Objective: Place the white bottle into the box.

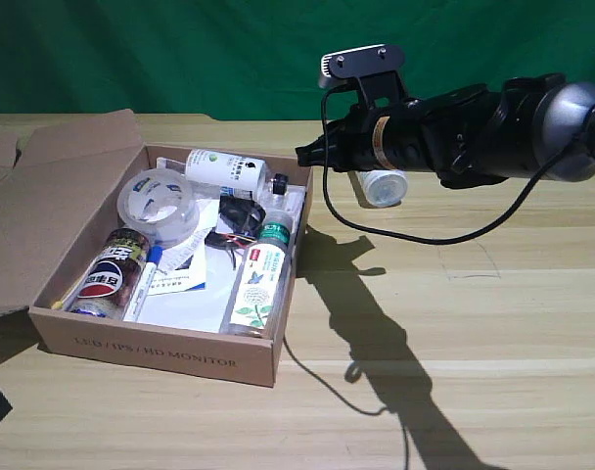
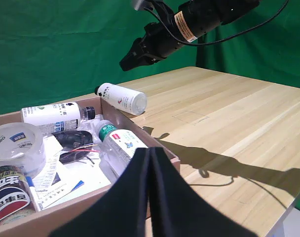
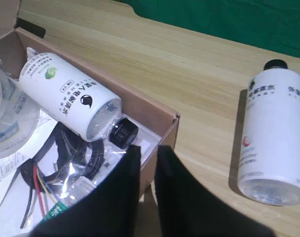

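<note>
While half-hidden outside, white bottle [image 3: 272, 132] fully shown, black-capped, beside box [image 3: 140, 106]

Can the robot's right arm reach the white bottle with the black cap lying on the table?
Probably yes. The white bottle with the black cap lies alone on bare wooden table outside the brown cardboard box, nothing covering it.

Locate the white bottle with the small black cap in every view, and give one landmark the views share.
Exterior view: the white bottle lies on the table, right of the box, partly behind the arm.
Left wrist view: the bottle lies just beyond the box's far wall.
Right wrist view: the bottle lies on bare wood outside the box.
Shared landmark: the box corner nearest the bottle.
</note>
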